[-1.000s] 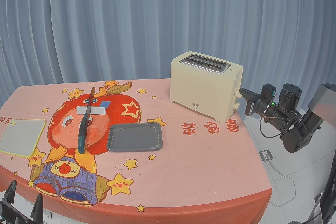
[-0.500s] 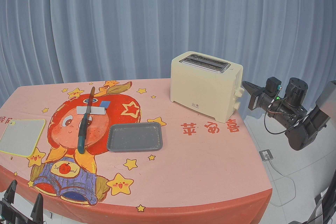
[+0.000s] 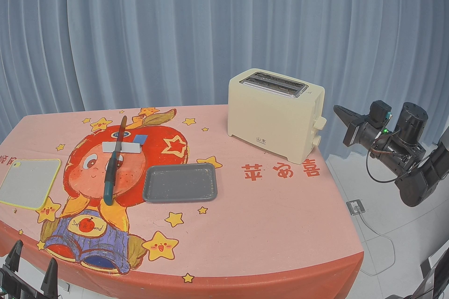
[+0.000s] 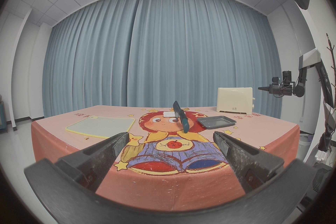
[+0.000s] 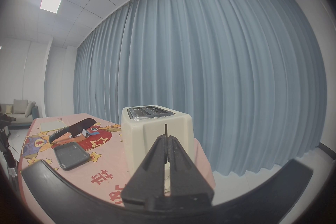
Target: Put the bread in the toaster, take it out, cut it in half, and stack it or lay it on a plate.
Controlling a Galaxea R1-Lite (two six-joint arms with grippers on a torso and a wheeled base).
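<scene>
Our left end effector (image 3: 35,252) sits low at the near edge of the surface (image 3: 280,220), largely cut off in the head view. Its fingers (image 4: 101,154) stand spread apart, holding nothing. Ahead of it and slightly left lies the cutting board (image 3: 28,183). Ahead and to its right, the knife (image 3: 112,164) rests propped on a small white block (image 3: 128,147), with the grey plate (image 3: 180,182) just beyond. Our right end effector (image 3: 337,108) hangs past the surface's edge, fingers pressed together and empty. The toaster (image 3: 275,114) stands near its tips, apart from them. We cannot make out what the slots hold.
</scene>
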